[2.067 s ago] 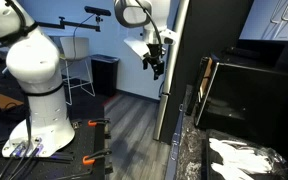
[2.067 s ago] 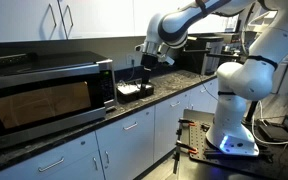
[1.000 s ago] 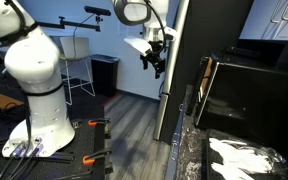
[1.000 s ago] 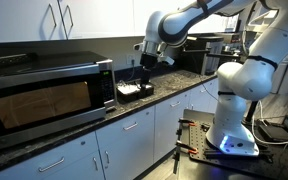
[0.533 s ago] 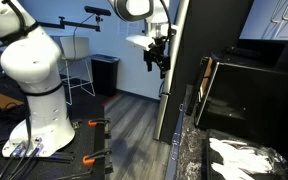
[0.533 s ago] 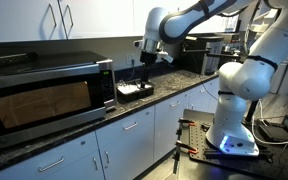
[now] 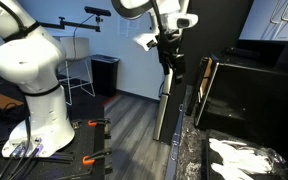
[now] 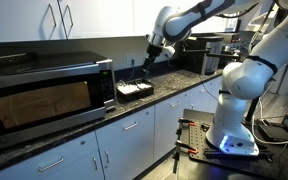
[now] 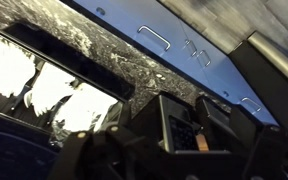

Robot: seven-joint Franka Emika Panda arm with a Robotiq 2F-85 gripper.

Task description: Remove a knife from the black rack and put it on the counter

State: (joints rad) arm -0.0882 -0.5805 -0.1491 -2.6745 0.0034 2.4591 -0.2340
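Exterior view, L to R: microwave [image 8: 44,95] is seen at far left on counter [image 8: 176,81]. Rack [image 8: 134,91], black, is set just beside microwave on its right, with white contents inside. A single knife cannot be picked out at this res.; a thin dark upright is noted at rack's back, ID uncertain. Gripper [image 8: 152,55] is seen above and slightly right of rack, pointed down, not touching it. Arm base [image 8: 239,100] is seen at right, off the counter.

Wrist view, L to R: white items [image 9: 44,90] are framed in a dark compartment at left, speckled counter comes next, and cabinet handles [image 9: 154,38] are seen twd. right. Gripper body is blurred along bottom edge.

Jaw opening cannot be told in any view.
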